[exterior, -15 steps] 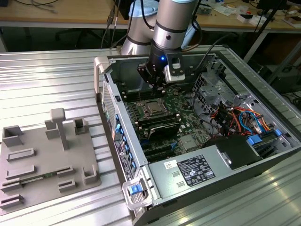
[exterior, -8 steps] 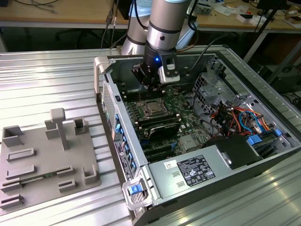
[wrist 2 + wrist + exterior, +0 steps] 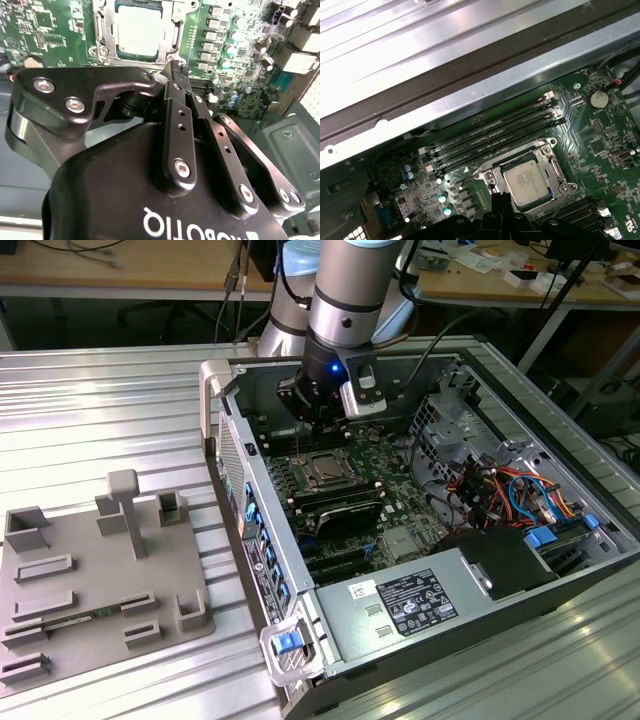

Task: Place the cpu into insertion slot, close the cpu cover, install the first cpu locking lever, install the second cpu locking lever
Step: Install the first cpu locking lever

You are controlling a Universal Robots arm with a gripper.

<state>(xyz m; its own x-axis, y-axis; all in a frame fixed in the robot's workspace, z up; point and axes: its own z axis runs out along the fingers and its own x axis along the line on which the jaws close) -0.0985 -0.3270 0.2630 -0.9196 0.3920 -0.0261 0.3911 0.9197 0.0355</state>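
A ribbed metal desk (image 3: 120,410) carries an open computer case (image 3: 560,570), with cluttered workbenches behind it and a grey fixture plate (image 3: 90,580) lying at 8 o'clock from the case in the exterior view. Inside the case lies the green circuit board (image 3: 385,465). The cpu (image 3: 325,470) sits flat in the insertion slot (image 3: 564,188), silver face up; it is square, and its edges run parallel to the long black memory slots (image 3: 490,135) beside it. The cpu cover (image 3: 102,25) frames the chip in both wrist views and appears to lie down around it. The gripper (image 3: 318,420) hangs over the board at about 12 o'clock from the cpu, just short of it and not touching. Its jaws look pressed together and carry nothing. A power supply (image 3: 400,605) sits at 5 o'clock from the socket, and coloured cables (image 3: 500,485) at 3 o'clock.
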